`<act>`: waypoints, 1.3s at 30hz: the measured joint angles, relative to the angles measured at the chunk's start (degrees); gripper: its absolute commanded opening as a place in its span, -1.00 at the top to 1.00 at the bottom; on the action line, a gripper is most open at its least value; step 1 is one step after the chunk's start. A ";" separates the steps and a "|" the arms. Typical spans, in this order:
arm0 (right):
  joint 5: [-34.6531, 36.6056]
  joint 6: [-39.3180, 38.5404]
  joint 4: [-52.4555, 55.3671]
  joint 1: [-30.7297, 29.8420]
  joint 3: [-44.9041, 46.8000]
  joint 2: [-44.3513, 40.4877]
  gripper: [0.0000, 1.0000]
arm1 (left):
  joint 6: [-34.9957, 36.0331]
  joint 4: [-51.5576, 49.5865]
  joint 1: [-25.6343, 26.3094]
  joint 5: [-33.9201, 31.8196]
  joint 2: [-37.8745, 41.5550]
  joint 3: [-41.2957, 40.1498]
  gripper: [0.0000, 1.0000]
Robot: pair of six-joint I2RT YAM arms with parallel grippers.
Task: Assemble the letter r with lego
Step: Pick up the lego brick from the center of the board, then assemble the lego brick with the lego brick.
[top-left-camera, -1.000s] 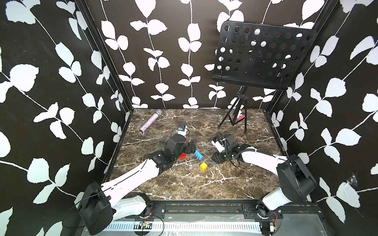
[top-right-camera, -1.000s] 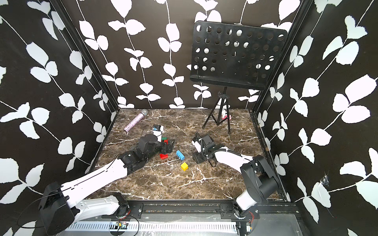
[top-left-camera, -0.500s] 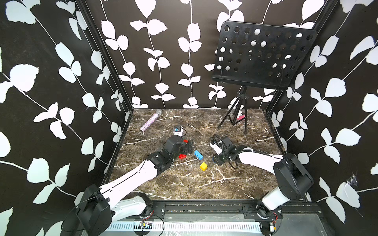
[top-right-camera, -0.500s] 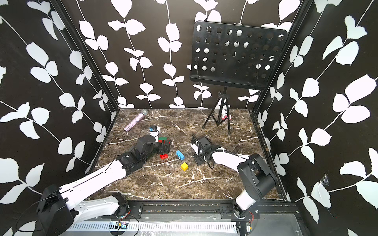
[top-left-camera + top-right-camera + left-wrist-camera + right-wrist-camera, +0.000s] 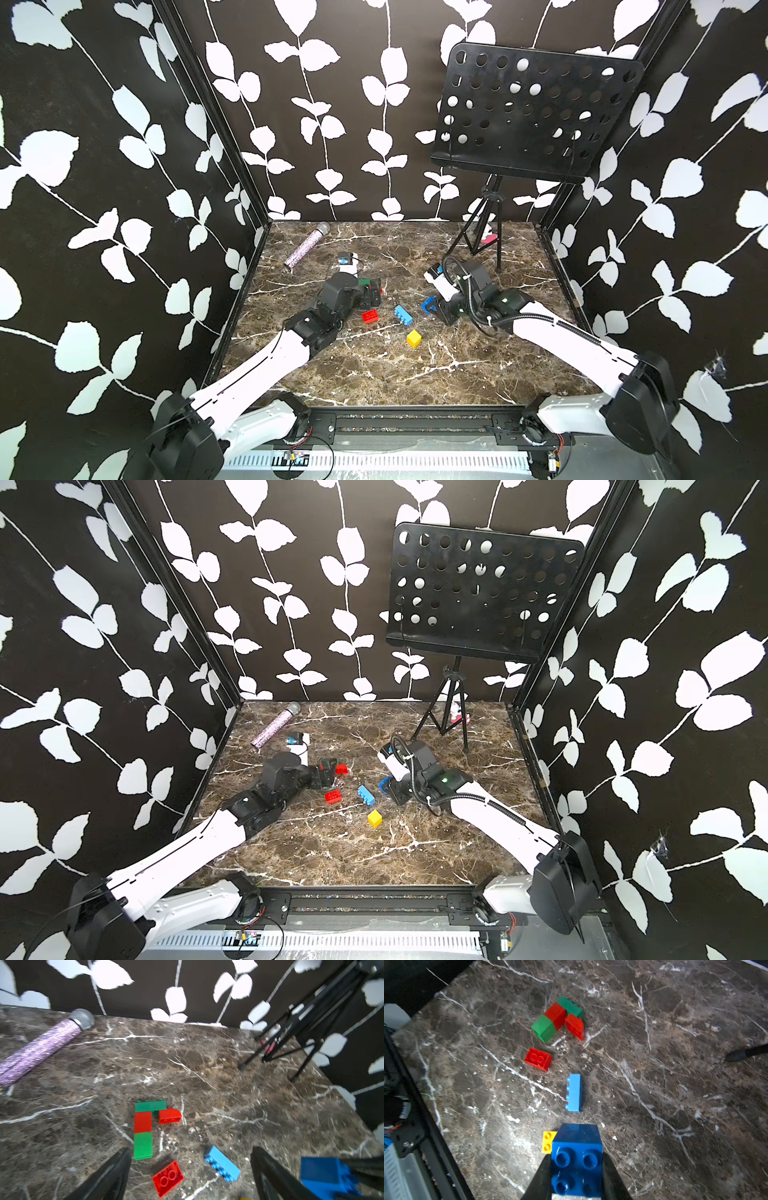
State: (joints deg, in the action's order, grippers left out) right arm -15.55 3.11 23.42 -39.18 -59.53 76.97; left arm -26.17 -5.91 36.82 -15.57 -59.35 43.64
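A: From where you stand, what has the right claw (image 5: 576,1176) got?

B: It is clamped on the blue brick (image 5: 577,1147), with a black finger (image 5: 542,1178) pressed to each side and the studs turned back toward the wrist. It sits close to the light blue brick (image 5: 574,1093), on the right arm's side of it. I cannot tell whether it is clear of the tabletop (image 5: 374,374).

A: And the left claw (image 5: 190,1150)?

B: Spread wide and gripping nothing, low over the tabletop on the other side of the light blue brick.

A: Where is the rest of the lego?

B: The light blue brick lies on its side. A loose red brick (image 5: 168,1178) lies hollow side up just beside it, toward the left arm. The yellow brick (image 5: 414,338) is near it, toward the front rail (image 5: 415,419). Beyond the loose red one, farther from the light blue brick, four pieces lie flat together. A dark green brick (image 5: 150,1105) runs across the top. A red brick (image 5: 143,1122) and a green brick (image 5: 143,1146) lie in line under one end, and a rounded red piece (image 5: 169,1116) lies under the other end.
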 measured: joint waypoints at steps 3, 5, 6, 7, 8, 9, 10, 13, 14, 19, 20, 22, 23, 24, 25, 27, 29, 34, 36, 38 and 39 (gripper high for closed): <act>-0.33 -0.31 0.96 -1.95 -0.57 2.93 0.62 | -0.83 0.02 -2.05 0.52 1.36 -1.18 -0.84; -0.35 -0.42 2.05 -3.43 -0.55 4.96 0.63 | -1.27 0.07 -2.91 1.05 1.66 -1.70 -0.84; -0.42 -0.39 2.36 -4.07 -0.55 6.05 0.63 | -1.44 0.07 -3.26 1.27 1.77 -1.95 -0.84; -0.61 -0.42 2.60 -4.46 -0.55 6.86 0.63 | -1.73 0.13 -3.56 1.51 1.95 -2.27 -0.84; -0.74 -0.39 2.75 -4.70 -0.55 7.50 0.64 | -1.88 0.17 -3.74 1.62 2.03 -2.49 -0.84; -0.92 -0.37 2.82 -4.81 -0.55 8.09 0.64 | -2.16 0.22 -3.98 1.73 2.16 -2.78 -0.84; -1.03 -0.35 2.80 -5.01 -0.55 8.55 0.64 | -2.38 0.28 -4.20 1.95 2.21 -2.99 -0.84; -1.18 -0.35 2.73 -5.16 -0.55 9.64 0.64 | -2.84 0.63 -4.63 2.67 2.23 -3.67 -0.84; -1.18 -0.35 2.71 -5.25 -0.55 10.01 0.64 | -2.95 0.63 -4.72 2.80 2.23 -3.82 -0.84; -0.98 -0.35 2.97 -6.05 -0.55 12.04 0.63 | -3.43 1.07 -4.90 3.21 2.21 -4.39 -0.85; -0.92 -0.35 3.08 -6.23 -0.55 12.24 0.63 | -3.45 1.18 -4.96 3.34 2.21 -4.48 -0.85; -0.55 -0.35 3.19 -6.67 -0.61 12.63 0.63 | -3.65 1.46 -5.16 3.63 2.19 -4.74 -0.85; -0.35 -0.35 3.45 -6.93 -0.76 12.81 0.63 | -3.76 1.55 -5.16 3.80 2.16 -4.83 -0.84; -0.07 -0.31 3.61 -7.19 -0.94 13.05 0.64 | -3.82 1.62 -5.16 3.98 2.03 -4.92 -0.84; 0.26 -0.17 3.85 -7.45 -1.18 13.25 0.64 | -3.87 1.64 -5.16 4.13 1.97 -5.03 -0.84; 0.81 0.09 3.91 -7.87 -1.29 13.42 0.64 | -3.98 1.62 -5.27 4.33 1.84 -5.20 -0.85; 1.62 0.35 4.22 -8.15 -1.29 13.49 0.64 | -4.04 1.62 -5.42 4.57 1.68 -5.22 -0.85; 2.97 0.96 4.35 -8.37 -1.29 13.79 0.65 | -4.04 1.66 -5.53 5.11 1.42 -5.22 -0.85; 3.13 1.16 4.33 -8.41 -1.29 13.84 0.65 | -4.07 1.66 -5.57 5.35 1.25 -5.22 -0.85; 3.13 1.22 4.31 -8.52 -1.29 13.84 0.65 | -4.07 1.66 -5.70 5.51 1.11 -5.22 -0.85; 3.10 1.29 4.28 -8.59 -1.29 13.84 0.65 | -4.07 1.66 -5.77 5.53 1.07 -5.22 -0.85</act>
State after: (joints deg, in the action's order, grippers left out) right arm -12.45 4.40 27.70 -47.77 -60.82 90.80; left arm -30.24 -4.25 31.05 -10.04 -58.28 38.41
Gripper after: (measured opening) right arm 0.312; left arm 0.924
